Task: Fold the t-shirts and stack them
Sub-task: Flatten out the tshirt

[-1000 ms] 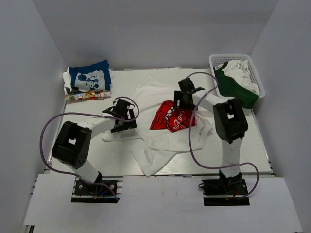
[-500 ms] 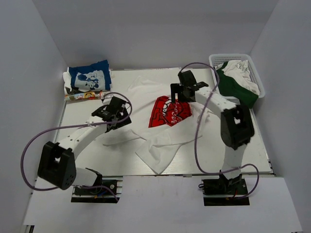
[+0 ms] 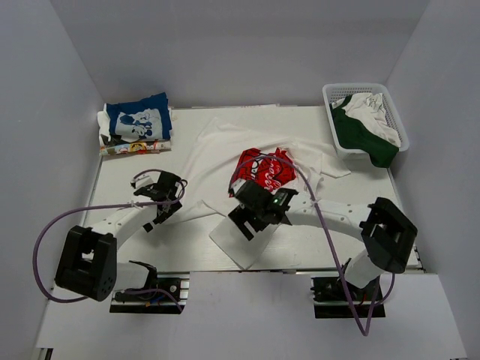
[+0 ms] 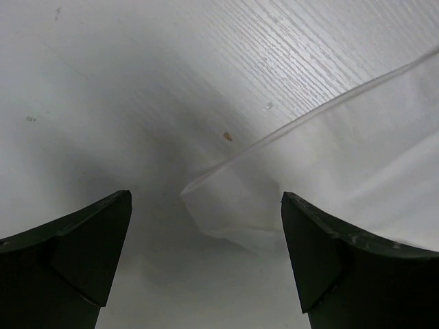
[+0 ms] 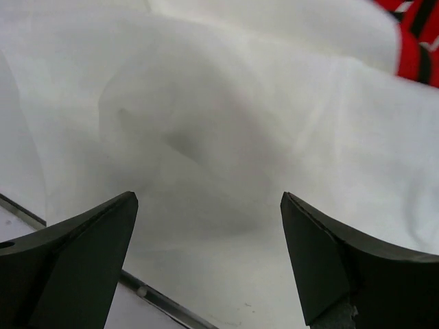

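Note:
The large white t-shirt (image 3: 217, 146) lies spread and rumpled mid-table, its red logo panel (image 3: 264, 169) bunched up. The blue t-shirt (image 3: 138, 122) with white cartoon print lies folded on a small pile at the back left. My left gripper (image 3: 155, 210) is open and low over the table at the white shirt's left sleeve corner; in the left wrist view that corner (image 4: 236, 209) lies between the open jaws (image 4: 206, 197). My right gripper (image 3: 241, 223) is open over the shirt's near hem; in the right wrist view white cloth (image 5: 219, 137) fills the space between the jaws (image 5: 209, 197).
A white basket (image 3: 328, 96) at the back right holds green and white clothes. The folded pile under the blue shirt has a printed edge (image 3: 131, 148). The table's front edge (image 5: 147, 296) runs just under my right gripper. Grey walls close in the sides and back.
My right arm swung from the far side of the red panel to the shirt's near hem. My left arm drew back toward the near left. The red panel bunched up.

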`<state>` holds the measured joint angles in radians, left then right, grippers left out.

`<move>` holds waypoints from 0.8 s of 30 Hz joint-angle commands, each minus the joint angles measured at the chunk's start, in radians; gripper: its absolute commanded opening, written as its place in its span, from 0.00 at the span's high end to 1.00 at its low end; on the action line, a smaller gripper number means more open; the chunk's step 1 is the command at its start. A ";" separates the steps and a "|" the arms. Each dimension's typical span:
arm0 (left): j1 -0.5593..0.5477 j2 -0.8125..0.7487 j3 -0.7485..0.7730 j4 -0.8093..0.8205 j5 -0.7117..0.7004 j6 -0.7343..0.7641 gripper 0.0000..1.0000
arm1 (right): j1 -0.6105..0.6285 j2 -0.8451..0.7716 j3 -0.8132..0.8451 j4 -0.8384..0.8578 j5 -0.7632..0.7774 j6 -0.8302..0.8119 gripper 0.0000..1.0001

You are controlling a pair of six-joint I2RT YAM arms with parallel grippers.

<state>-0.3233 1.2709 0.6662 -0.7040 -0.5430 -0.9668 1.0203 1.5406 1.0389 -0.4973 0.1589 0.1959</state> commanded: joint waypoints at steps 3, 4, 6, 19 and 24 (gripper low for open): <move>0.020 0.065 -0.028 0.129 0.012 0.016 0.04 | 0.182 0.059 0.019 -0.014 0.149 -0.029 0.10; 0.020 0.076 -0.039 0.147 0.024 0.016 0.07 | 0.195 0.064 0.021 -0.007 0.149 -0.033 0.10; 0.029 0.094 -0.048 0.188 0.041 0.036 0.32 | 0.207 0.059 0.016 0.032 0.116 -0.050 0.10; 0.020 0.021 -0.013 0.170 0.054 0.089 1.00 | 0.290 0.055 -0.180 0.166 -0.079 -0.062 0.16; 0.007 -0.103 0.024 0.156 0.031 0.120 1.00 | 0.262 0.053 -0.214 0.166 0.097 0.025 0.76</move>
<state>-0.3092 1.2541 0.6449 -0.5400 -0.4866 -0.8783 1.2987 1.5967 0.8658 -0.3298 0.1543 0.1638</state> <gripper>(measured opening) 0.021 0.316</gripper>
